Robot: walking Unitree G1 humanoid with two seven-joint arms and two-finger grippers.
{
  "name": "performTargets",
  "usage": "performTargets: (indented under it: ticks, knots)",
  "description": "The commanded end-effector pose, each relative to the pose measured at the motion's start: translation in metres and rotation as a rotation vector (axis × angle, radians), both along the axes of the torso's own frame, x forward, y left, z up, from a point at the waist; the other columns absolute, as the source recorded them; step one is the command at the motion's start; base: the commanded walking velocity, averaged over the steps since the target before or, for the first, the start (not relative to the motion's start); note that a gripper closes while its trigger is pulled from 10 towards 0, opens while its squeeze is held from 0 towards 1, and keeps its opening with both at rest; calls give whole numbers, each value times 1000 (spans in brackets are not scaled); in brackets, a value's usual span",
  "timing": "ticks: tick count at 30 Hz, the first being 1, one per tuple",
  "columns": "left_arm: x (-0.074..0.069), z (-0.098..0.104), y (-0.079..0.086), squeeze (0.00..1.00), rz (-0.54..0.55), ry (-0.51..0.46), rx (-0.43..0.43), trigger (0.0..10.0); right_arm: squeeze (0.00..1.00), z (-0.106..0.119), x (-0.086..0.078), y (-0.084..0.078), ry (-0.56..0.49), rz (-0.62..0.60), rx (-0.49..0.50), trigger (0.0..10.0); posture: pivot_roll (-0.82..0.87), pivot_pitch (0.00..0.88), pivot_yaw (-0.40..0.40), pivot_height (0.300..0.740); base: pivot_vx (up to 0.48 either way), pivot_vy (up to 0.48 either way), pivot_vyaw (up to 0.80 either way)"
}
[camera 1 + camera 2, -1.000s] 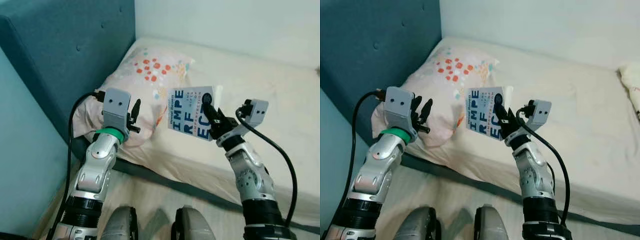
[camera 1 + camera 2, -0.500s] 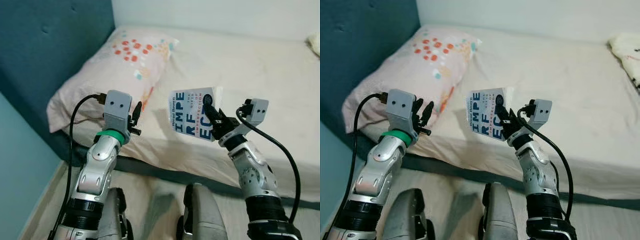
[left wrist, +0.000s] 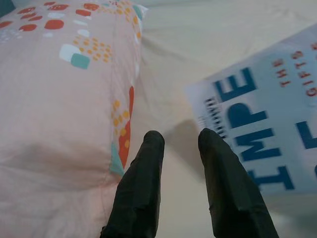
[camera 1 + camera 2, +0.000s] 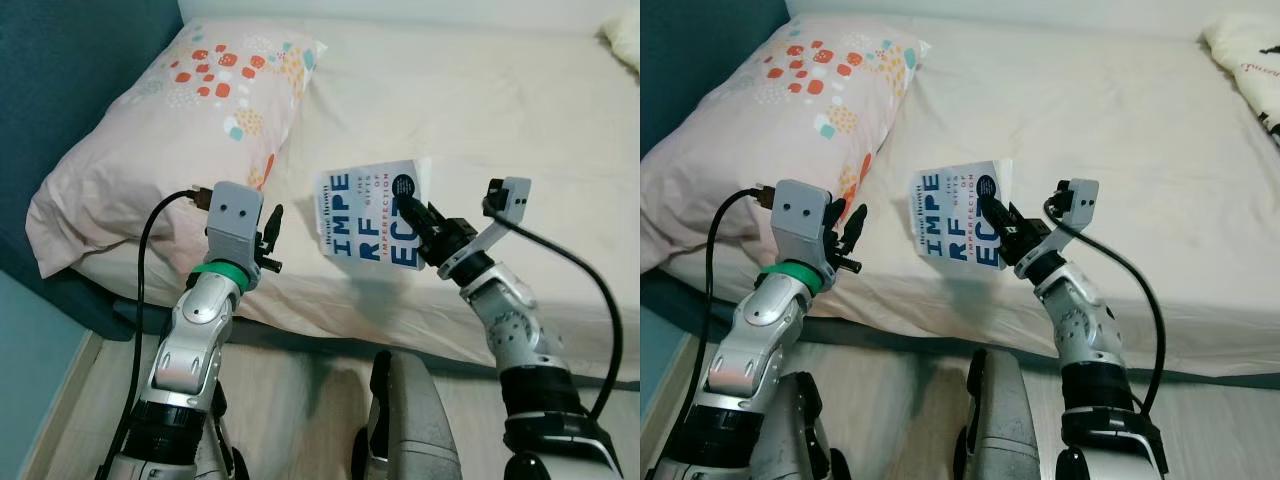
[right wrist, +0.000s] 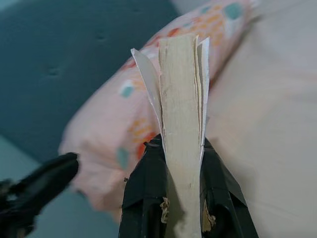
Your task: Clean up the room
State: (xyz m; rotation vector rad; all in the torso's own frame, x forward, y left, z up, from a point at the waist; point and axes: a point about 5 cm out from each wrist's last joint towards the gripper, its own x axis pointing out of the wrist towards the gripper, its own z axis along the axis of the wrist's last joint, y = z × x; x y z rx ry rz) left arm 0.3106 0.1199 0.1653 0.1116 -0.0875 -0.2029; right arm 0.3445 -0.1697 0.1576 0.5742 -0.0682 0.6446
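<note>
Right gripper (image 4: 412, 215) pinches a book (image 4: 368, 213) by its lower corner — one black finger on each cover, the page block clamped between them in the right wrist view. The book is held up off the bed (image 4: 520, 110), cover facing the head camera, tilted slightly, above the near edge of the mattress. Cover is pale blue and white with large dark blue letters.

Left gripper (image 4: 270, 235) is raised just beside the book, to its left, holding nothing. Its fingers (image 3: 143, 168) are spread a little, a narrow gap between them, pointed at the sheet between the pillow (image 4: 170, 130) and the book.

The pillow — pale pink with orange, teal and white spots — lies at the head of the bed against a dark teal headboard (image 4: 70, 60). A second pillow's corner (image 4: 1245, 50) shows at the far right. Wood-look floor (image 4: 300, 400) below the bed edge.
</note>
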Motion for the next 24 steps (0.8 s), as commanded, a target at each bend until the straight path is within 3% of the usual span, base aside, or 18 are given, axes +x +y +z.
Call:
performTargets:
  ticks: [1, 7, 8, 12, 19, 22, 24]
  knots:
    - [-2, -2, 2, 0, 5, 12, 14, 10000, 0, 7, 1, 3, -27, 44, 57, 10000, 10, 77, 30, 505, 0, 0, 0]
    - [-4, -1, 5, 0, 12, 12, 16, 10000, 0, 16, 6, 3, -37, 98, 125, 10000, 25, 90, 27, 505, 0, 0, 0]
    - [-6, 0, 8, 0, 21, 13, 21, 10000, 0, 21, 13, 1, -32, 105, 164, 10000, 40, 109, 30, 505, 0, 0, 0]
    - [-7, 1, 9, 0, 25, 13, 24, 10000, 0, 18, 16, -1, -13, 94, 175, 10000, 48, 117, 32, 505, 0, 0, 0]
    - [-14, 5, 17, 0, 34, 16, 46, 10000, 0, -6, 21, -4, 137, 102, 335, 10000, 92, 166, 44, 505, 0, 0, 0]
    - [-15, 6, 17, 0, 36, 17, 49, 10000, 0, -12, 21, -3, 170, 101, 337, 10000, 98, 169, 44, 505, 0, 0, 0]
    - [-19, 6, 20, 0, 43, 22, 53, 10000, 0, -28, 20, -4, 247, 67, 263, 10000, 112, 182, 43, 505, 0, 0, 0]
